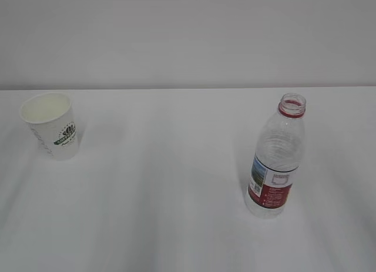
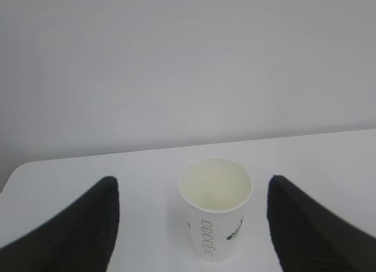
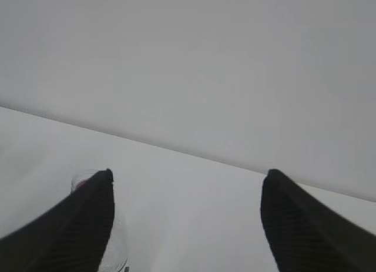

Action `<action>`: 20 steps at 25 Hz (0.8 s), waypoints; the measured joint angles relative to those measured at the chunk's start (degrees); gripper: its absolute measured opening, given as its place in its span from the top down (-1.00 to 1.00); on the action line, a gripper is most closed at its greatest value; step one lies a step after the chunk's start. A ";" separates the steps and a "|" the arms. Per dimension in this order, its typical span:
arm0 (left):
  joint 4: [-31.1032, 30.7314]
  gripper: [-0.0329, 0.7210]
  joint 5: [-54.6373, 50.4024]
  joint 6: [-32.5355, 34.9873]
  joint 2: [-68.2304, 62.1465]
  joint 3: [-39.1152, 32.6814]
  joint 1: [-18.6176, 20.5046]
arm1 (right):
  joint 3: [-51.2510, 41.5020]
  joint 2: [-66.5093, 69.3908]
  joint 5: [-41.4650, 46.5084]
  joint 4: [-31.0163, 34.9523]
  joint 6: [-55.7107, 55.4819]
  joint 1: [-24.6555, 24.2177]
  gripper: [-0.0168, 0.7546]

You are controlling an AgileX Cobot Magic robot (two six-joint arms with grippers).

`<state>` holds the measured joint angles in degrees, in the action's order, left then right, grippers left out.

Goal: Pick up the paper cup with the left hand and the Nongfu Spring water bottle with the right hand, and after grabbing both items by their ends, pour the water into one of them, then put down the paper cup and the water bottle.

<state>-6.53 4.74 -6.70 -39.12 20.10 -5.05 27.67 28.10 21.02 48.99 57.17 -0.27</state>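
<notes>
The white paper cup [image 1: 51,126] with a green logo stands upright at the table's far left. The clear Nongfu Spring water bottle [image 1: 276,160], with a red neck ring, a red-and-white label and no cap, stands upright at the right. Neither gripper shows in the exterior view. In the left wrist view the paper cup [image 2: 215,216] stands just ahead of my open left gripper [image 2: 192,180], between the lines of its fingers and untouched. My right gripper [image 3: 188,173] is open and empty. The bottle [image 3: 115,248] peeks out beside its left finger. I cannot make out the water.
The white table [image 1: 176,195] runs back to a plain pale wall [image 1: 188,37]. A wide bare stretch lies between cup and bottle. In the left wrist view the table's rounded left corner [image 2: 17,169] shows.
</notes>
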 joint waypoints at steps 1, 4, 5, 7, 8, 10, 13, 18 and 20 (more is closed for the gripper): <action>0.00 -0.62 0.28 0.00 -0.23 0.00 0.00 | 0.00 0.43 -0.16 1.96 1.88 0.00 -0.57; 0.00 -0.62 1.16 0.00 -0.35 0.00 0.00 | -0.22 2.14 -0.55 6.74 7.62 0.00 -0.57; 0.00 -0.62 1.40 0.00 -0.35 0.00 0.00 | -0.34 2.87 -0.59 8.12 9.64 0.00 -0.57; 0.00 -0.62 1.50 0.00 -0.35 0.00 0.00 | -0.46 4.33 -0.59 10.85 12.71 0.00 -0.57; 0.00 -0.62 1.58 0.00 -0.35 0.00 0.00 | -0.46 5.08 -0.69 12.58 14.67 0.00 -0.57; -0.09 -0.62 1.58 0.00 -0.35 0.00 0.00 | -0.46 6.28 -0.89 15.66 17.81 0.00 -0.57; -0.22 -0.62 1.62 0.00 -0.59 -0.04 0.00 | -0.46 8.20 -0.89 20.13 23.21 0.00 -0.57; -0.45 -0.62 5.72 0.00 -0.59 -4.72 0.00 | -2.07 11.55 -0.79 31.74 33.37 0.00 -0.57; -0.45 -0.62 7.61 0.00 -0.59 -7.10 0.00 | -3.58 12.01 -0.79 37.50 39.34 0.00 -0.57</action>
<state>-6.99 12.36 -6.70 -39.71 13.00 -5.05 24.10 40.11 20.22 86.49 96.51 -0.27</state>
